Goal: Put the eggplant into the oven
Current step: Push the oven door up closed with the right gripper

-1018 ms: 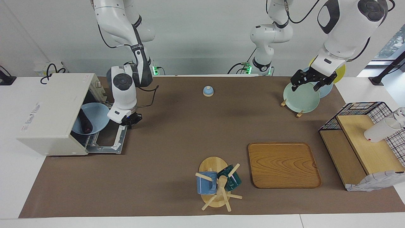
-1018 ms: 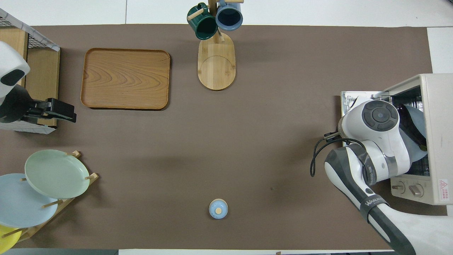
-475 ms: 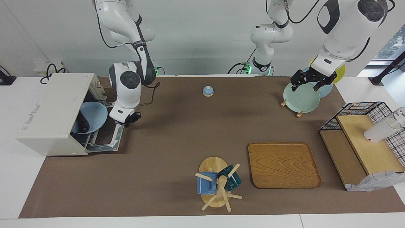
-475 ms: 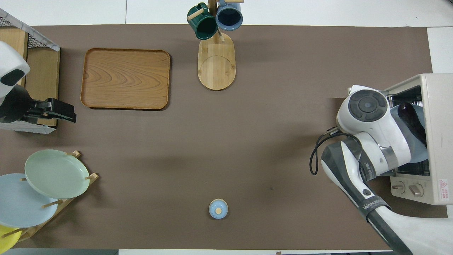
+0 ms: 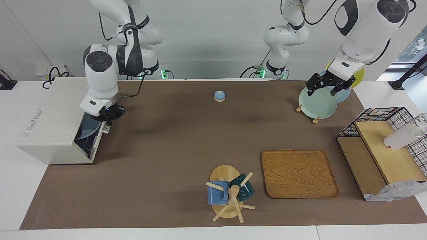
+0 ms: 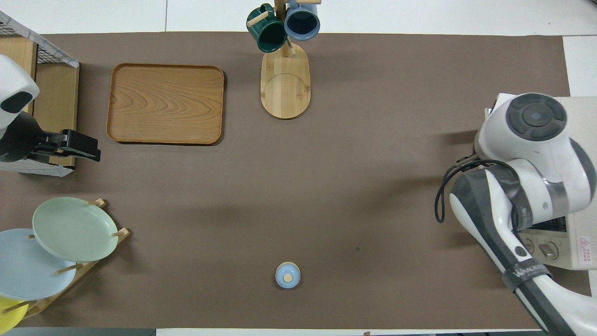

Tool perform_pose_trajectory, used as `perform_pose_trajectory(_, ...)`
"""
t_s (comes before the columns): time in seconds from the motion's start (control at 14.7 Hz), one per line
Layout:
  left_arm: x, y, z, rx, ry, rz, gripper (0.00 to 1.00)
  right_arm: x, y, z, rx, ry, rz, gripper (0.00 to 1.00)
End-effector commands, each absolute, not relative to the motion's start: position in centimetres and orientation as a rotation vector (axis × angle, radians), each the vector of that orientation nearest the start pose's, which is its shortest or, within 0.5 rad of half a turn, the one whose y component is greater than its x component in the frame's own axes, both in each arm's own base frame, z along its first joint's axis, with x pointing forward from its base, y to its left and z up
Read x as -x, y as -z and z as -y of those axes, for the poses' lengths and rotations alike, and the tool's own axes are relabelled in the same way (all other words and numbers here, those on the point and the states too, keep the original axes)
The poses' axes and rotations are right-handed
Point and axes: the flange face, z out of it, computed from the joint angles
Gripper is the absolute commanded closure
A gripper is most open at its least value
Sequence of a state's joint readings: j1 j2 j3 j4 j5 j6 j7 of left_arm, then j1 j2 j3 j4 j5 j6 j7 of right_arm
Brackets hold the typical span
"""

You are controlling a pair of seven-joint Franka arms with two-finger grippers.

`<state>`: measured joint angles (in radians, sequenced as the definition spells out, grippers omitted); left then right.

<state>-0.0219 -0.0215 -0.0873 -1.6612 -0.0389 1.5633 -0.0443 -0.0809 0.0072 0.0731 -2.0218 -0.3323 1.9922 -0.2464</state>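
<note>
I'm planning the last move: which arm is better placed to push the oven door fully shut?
The right arm. Its tool is at the top edge of the half-open door of the oven. The left tool waits over the plates at the table's other end.

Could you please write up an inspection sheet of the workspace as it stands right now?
Surface: brown mat over a white table.
Job's things: oven at the right arm's end, door about half open; a blue dish shows through the gap; eggplant not visible.
Clutter: wooden tray, mug stand with two mugs, plate rack, small blue knob, wire shelf with a white cup.
Grippers: right gripper at the oven door's top edge; left gripper waits over the plate rack.
Cables: black cable beside the oven.
Surroundings: white wall.
</note>
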Motion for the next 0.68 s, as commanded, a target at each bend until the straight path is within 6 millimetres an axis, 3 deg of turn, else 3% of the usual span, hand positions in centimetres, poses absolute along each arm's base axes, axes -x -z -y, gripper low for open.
perform_pose_trajectory(0.0, -54.0, -59.8, 6.2, 3.149, -0.125, -0.106, 0.0, -54.4, -43.9, 5.6, 3.357, -0.207, 0.643, 1.0)
perform_pose_trajectory(0.2, -54.0, -59.8, 6.2, 3.149, -0.125, -0.106, 0.0, -54.7, -46.2, 7.0, 3.312, -0.202, 0.585, 0.97)
perform_pose_trajectory(0.54, -54.0, -59.8, 6.2, 3.149, -0.123, -0.108, 0.0, -54.8, -54.3, 6.4, 3.27, -0.242, 0.47, 0.81)
perform_pose_trajectory(0.61, -54.0, -59.8, 6.2, 3.149, -0.125, -0.106, 0.0, -54.8, -55.2, 6.0, 3.254, -0.233, 0.461, 0.78)
